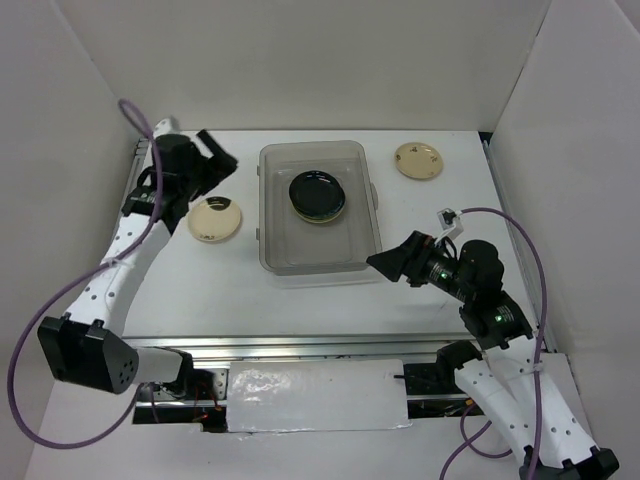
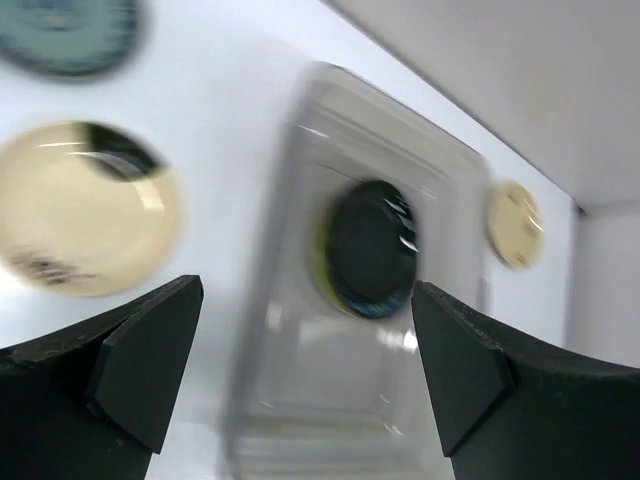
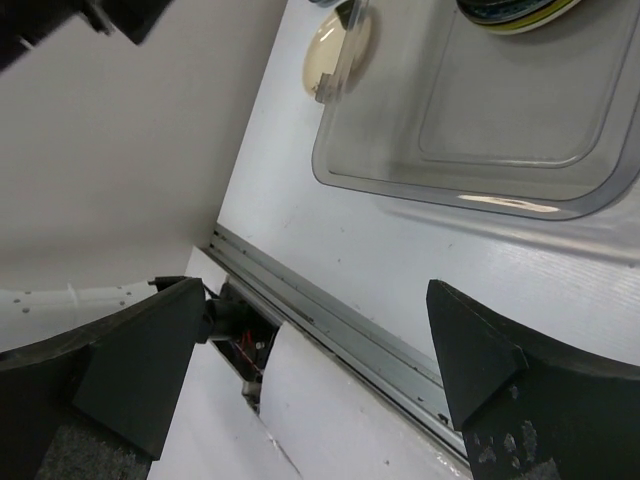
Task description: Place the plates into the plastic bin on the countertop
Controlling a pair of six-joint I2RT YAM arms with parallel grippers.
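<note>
From above, the plastic bin (image 1: 320,255) sits mid-countertop (image 1: 230,285), a black plate (image 1: 318,193) inside toward its 12 o'clock end. A dark-marked cream plate (image 1: 214,219) lies at the bin's 9 o'clock, just below the left gripper (image 1: 222,158), probably the next pick. Another cream plate (image 1: 418,160) lies at 2 o'clock.

Left wrist (blurred): jaws spread, nothing between them. A lime-green plate (image 2: 322,245) peeks from under the black one, and a blue plate (image 2: 65,30) shows at 11 o'clock.

Right wrist: the right gripper (image 3: 315,350) gapes empty near the bin's 5 o'clock corner, by the metal rail (image 3: 330,315), seemingly staying clear.
</note>
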